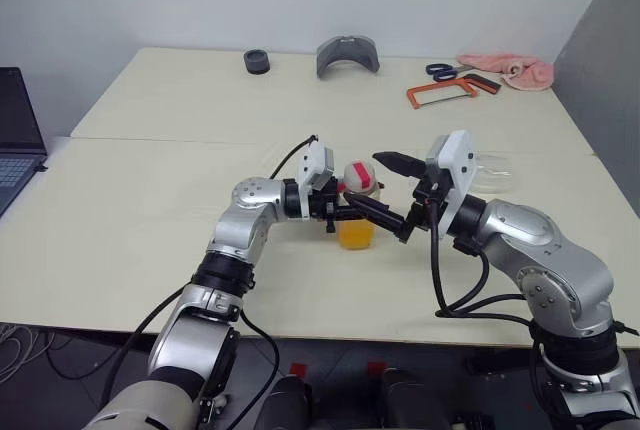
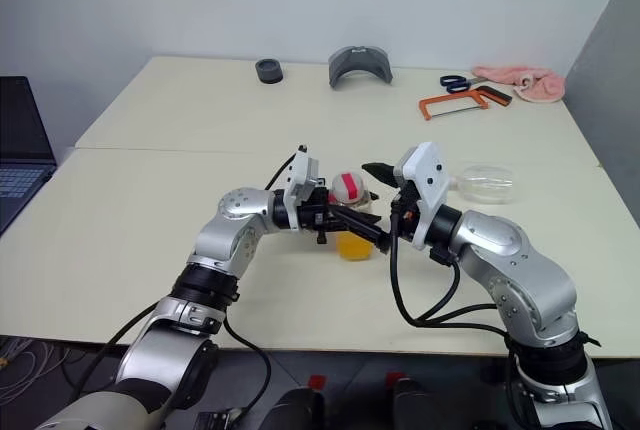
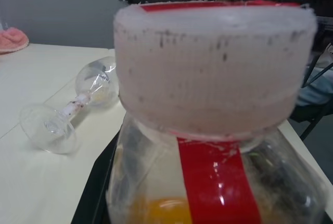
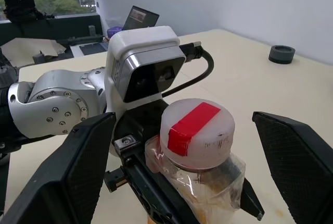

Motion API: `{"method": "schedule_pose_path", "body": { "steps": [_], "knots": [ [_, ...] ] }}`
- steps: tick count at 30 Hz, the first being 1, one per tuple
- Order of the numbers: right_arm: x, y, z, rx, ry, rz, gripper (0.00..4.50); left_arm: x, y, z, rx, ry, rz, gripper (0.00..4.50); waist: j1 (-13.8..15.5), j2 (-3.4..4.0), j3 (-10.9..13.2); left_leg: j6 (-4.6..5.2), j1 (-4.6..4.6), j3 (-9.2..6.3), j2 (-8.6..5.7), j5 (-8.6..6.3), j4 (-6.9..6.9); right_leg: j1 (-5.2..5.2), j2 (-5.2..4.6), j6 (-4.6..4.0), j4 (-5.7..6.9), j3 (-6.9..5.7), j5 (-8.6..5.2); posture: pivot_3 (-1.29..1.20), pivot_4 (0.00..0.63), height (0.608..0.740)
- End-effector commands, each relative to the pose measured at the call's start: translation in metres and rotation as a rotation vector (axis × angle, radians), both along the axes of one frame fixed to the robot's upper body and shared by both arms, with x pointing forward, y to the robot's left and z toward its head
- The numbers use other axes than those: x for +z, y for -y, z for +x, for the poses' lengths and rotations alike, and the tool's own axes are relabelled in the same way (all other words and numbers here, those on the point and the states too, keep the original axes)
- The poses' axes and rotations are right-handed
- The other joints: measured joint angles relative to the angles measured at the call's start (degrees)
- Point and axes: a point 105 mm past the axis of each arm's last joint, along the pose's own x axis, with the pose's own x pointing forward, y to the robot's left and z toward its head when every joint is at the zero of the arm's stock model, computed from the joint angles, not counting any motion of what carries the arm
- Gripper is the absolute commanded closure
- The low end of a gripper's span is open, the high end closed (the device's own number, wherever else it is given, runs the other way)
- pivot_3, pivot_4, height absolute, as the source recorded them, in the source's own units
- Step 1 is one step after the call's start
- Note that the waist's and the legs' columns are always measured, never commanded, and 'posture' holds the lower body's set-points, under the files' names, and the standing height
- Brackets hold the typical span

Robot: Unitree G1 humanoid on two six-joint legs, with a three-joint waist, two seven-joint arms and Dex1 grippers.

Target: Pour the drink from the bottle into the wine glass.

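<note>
Your left gripper is clamped on the capped bottle at table centre, right gripper gaping around the cap; glass lies toppled at 2 o'clock, so pouring now spills drink.

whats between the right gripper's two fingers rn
The bottle's cap: the right wrist view shows it in the gap of the open right gripper, touching neither finger. The left gripper holds the bottle below the cap.
</note>
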Motion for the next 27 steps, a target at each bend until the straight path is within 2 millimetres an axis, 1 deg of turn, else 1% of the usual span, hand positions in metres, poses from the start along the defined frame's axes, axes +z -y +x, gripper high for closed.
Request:
{"method": "schedule_pose_path", "body": {
  "steps": [1,8,12,15,20,21,23,27],
  "knots": [
    [0.015,-0.005,0.0,0.002,0.044,0.016,0.0,0.014,-0.001,-0.006,-0.031,0.039,-0.039,2.73,0.0,0.01,0.0,0.0,0.0,0.0,0.0,0.0,0.0,-0.01,0.0,0.0,0.0,0.0,0.0,0.0,0.15,0.74],
    [0.018,-0.01,0.007,-0.012,0.033,0.033,0.0,0.015,0.001,-0.007,-0.046,0.045,-0.034,2.73,0.0,0.01,0.0,0.0,-0.01,-0.02,0.0,0.0,0.01,0.0,-0.01,0.0,0.01,-0.01,0.0,0.0,0.15,0.74],
    [0.015,-0.01,0.011,-0.022,0.022,0.024,0.0,0.015,0.001,-0.006,-0.047,0.049,-0.028,2.73,0.0,0.01,0.0,0.0,-0.01,-0.02,0.0,0.0,0.01,0.0,-0.01,0.0,0.01,-0.02,0.0,0.0,0.15,0.74],
    [0.011,-0.011,0.011,-0.017,0.011,0.01,0.63,0.015,0.001,-0.006,-0.047,0.051,-0.025,2.73,0.0,0.01,0.0,0.0,-0.01,-0.02,0.0,0.0,0.01,-0.01,-0.01,0.0,0.01,-0.01,0.0,0.0,0.15,0.74],
    [0.007,-0.013,0.009,0.009,0.008,-0.018,2.4,0.015,0.0,-0.006,-0.045,0.056,-0.02,2.73,0.0,0.01,0.0,0.0,-0.01,-0.02,0.0,0.0,0.01,-0.01,-0.01,0.0,0.01,-0.01,0.0,0.0,0.15,0.74],
    [0.006,-0.014,0.008,0.02,0.01,-0.025,2.62,0.016,0.0,-0.006,-0.045,0.057,-0.02,2.73,0.0,0.01,0.0,0.0,-0.01,-0.02,0.0,0.0,0.01,-0.01,-0.01,0.0,0.01,-0.02,0.0,0.0,0.15,0.74],
    [0.005,-0.015,0.006,0.044,0.015,-0.035,2.61,0.016,0.0,-0.006,-0.046,0.059,-0.018,2.73,0.0,0.01,0.0,0.0,-0.01,-0.02,0.0,0.0,0.01,0.0,-0.01,0.0,0.01,-0.01,0.0,0.0,0.15,0.74],
    [0.004,-0.017,-0.001,0.196,0.08,-0.109,2.61,0.017,-0.001,-0.007,-0.065,0.078,0.002,2.74,0.0,0.03,0.0,0.0,-0.01,-0.01,-0.02,0.0,0.01,0.0,0.0,0.0,0.0,-0.03,0.0,0.0,0.15,0.74]
  ]
}}
